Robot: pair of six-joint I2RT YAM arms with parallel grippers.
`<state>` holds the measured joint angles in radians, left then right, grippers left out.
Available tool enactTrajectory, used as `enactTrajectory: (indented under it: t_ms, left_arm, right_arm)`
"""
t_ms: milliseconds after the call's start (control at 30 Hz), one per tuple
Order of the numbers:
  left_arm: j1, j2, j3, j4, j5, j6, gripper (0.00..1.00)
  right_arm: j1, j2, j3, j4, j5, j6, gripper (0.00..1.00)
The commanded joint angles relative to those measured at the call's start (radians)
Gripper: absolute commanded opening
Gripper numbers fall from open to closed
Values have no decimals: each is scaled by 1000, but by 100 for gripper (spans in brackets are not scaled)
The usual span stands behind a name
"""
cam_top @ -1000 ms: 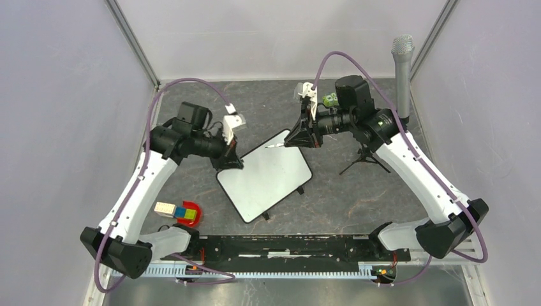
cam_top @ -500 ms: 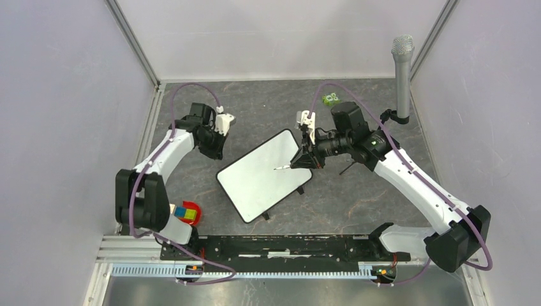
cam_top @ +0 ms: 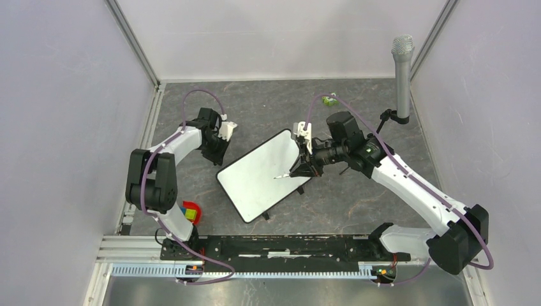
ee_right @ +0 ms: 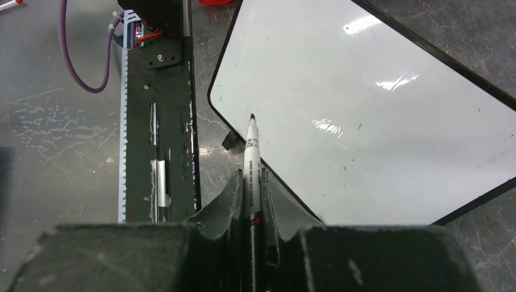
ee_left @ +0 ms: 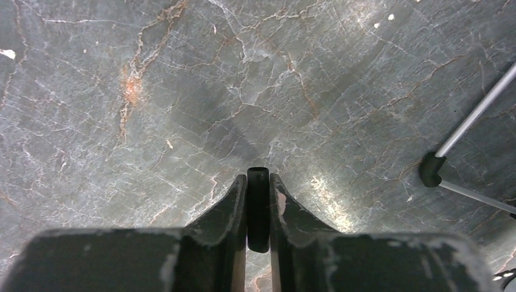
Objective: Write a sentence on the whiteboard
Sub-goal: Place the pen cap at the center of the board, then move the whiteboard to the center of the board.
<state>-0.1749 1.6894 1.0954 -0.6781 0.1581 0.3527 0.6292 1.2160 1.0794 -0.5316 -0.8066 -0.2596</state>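
The whiteboard (cam_top: pixel 258 178) lies tilted on the table's middle, and its white face is blank; no sentence shows on it. It also fills the upper right of the right wrist view (ee_right: pixel 377 103). My right gripper (cam_top: pixel 300 169) is shut on a white marker (ee_right: pixel 251 143) with its cap off. The black tip points over the board's near-right edge, and I cannot tell if it touches. My left gripper (cam_top: pixel 215 152) sits left of the board, apart from it. It is shut on a small black marker cap (ee_left: pixel 258 207) above bare table.
A microphone (cam_top: pixel 402 67) on a tripod stands at the back right; part of the whiteboard's stand shows in the left wrist view. A green object (cam_top: pixel 330 100) lies at the back. A red bowl with coloured blocks (cam_top: pixel 190 213) sits front left. A black rail (cam_top: pixel 281 245) runs along the front.
The left arm has folded back and its gripper has drawn away from the board's left corner. The right gripper has moved nearer and lower along the board's right side with the marker.
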Motion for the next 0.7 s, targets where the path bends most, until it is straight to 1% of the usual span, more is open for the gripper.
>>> enactTrajectory:
  t_ms: [0,167,333,500,533,600,667]
  left_arm:
    - [-2,0,-14,23,-11,0,25]
    - [-2,3,-16,16,-9,5,35]
    - [-1,-2,6,-21,38,-4,43]
    - [4,-73,51,-74,90,-29,52]
    - [8,-93,63,-88,106,-32,54]
    - [28,-127,98,-122,135,-37,57]
    - [62,-157,142,-165,191,-32,58]
  right_arm:
    - [4,-38,-20,48,6,-20,0]
    - [4,-39,-32,53,2,-20,0]
    - [4,-46,-36,48,3,-24,0]
    - [4,-52,-35,42,9,-40,0]
    - [4,-52,-35,44,9,-41,0]
    - [4,-55,-40,48,10,-45,0]
    - [4,-59,-44,54,13,-49,0]
